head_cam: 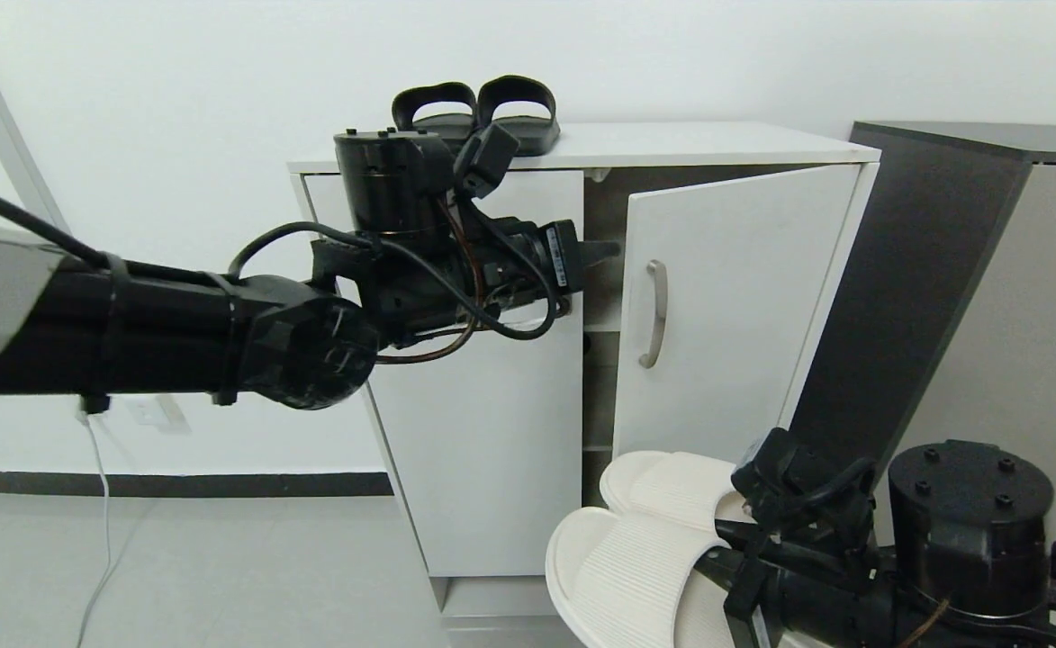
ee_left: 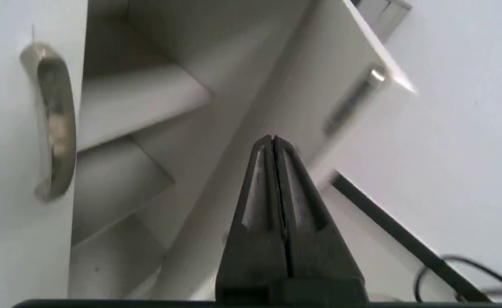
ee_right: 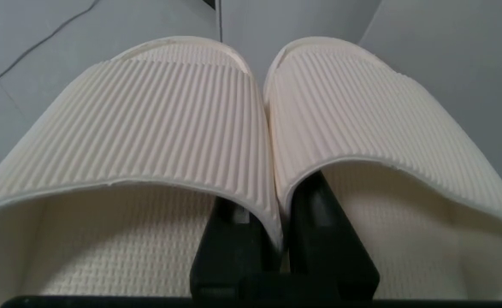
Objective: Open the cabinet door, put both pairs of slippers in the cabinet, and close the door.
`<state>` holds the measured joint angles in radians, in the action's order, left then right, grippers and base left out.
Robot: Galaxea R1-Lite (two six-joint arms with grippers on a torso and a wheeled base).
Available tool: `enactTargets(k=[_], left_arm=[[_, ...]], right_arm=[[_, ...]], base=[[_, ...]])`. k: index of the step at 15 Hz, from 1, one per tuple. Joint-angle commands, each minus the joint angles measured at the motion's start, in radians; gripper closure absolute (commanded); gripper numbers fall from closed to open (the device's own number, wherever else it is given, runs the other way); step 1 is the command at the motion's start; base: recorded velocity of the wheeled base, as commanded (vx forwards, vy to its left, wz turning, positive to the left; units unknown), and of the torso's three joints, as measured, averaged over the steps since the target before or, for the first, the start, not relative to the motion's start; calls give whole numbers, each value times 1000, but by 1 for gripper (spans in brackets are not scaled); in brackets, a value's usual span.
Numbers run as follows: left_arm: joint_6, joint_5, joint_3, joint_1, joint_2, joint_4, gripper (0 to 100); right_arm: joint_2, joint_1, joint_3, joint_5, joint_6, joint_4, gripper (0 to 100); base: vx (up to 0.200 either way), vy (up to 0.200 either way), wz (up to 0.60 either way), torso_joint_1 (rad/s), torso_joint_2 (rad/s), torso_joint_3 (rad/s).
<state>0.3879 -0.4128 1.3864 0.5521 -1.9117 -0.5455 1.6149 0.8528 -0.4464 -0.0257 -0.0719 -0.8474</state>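
Left tool [ee_left: 273, 152], fingers pressed together, sits apparently at the gap beside the ajar cabinet door [head_cam: 726, 306], while right tool [ee_right: 276, 210] clamps the white slippers [ee_right: 174, 128].

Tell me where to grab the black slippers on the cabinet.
The black slippers sit side by side on the cabinet top, strap openings facing the robot. So probably come from the front and pinch their touching inner strap walls, one finger inside each.

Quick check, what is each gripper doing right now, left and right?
Left gripper: closed, holding nothing.
Right gripper: closed on the pair of white slippers.
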Motion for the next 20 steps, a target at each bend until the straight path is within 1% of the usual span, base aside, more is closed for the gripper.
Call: enactTargets(k=[1,3,5,6,8,9,11,14,15,16,17,18,19,20], left_arm=[[2,-1,56,0,-81,-1,100],[3,-1,83,2,-109,4,100],[3,2,82,6,-109,4,100],[2,6,74,11,-107,1,100],[-6,8,11,74,-72,-19,100],[-6,9,-21,106,-58,-51,100],[-6,9,-50,137,-24,-74,100],[-6,9,-53,134,3,-76,100],[-7,12,-67,121,23,-77,100],[-12,22,-82,112,46,-80,100],[-27,38,-115,104,85,-80,100],[-55,58,-165,94,143,-80,100],[-75,78,-222,92,204,-80,100],[-86,103,-291,89,278,-77,100]], right_arm=[[3,5,3,0,0,-1,100],[3,12,12,0,-2,1,100],[3,20,14,0,-2,1,100],[3,22,14,0,-2,1,100],[3,26,14,0,-2,2,100],[5,28,15,0,-2,2,100],[3,29,18,-2,-2,2,100],[2,29,18,-3,-2,1,100],[5,26,14,-10,0,-2,100],[10,19,3,-11,1,-2,100],[26,-9,-17,-11,4,-2,100],[48,-41,-35,-22,7,-4,100],[71,-64,-52,-40,14,-4,100],[91,-80,-68,-60,24,-5,100]], base=[[0,0,0,0,0,0],[0,0,0,0,0,0],[0,0,0,0,0,0],[-200,0,0,2,2,2],[-200,0,0,5,0,2],[-200,0,0,2,2,2],[-200,0,0,7,0,2],[-200,0,0,-1,1,4],[0,0,0,0,0,0],[0,0,0,0,0,0],[0,0,0,0,0,0],[0,0,0,0,0,0],[0,0,0,0,0,0],[0,0,0,0,0,0]])
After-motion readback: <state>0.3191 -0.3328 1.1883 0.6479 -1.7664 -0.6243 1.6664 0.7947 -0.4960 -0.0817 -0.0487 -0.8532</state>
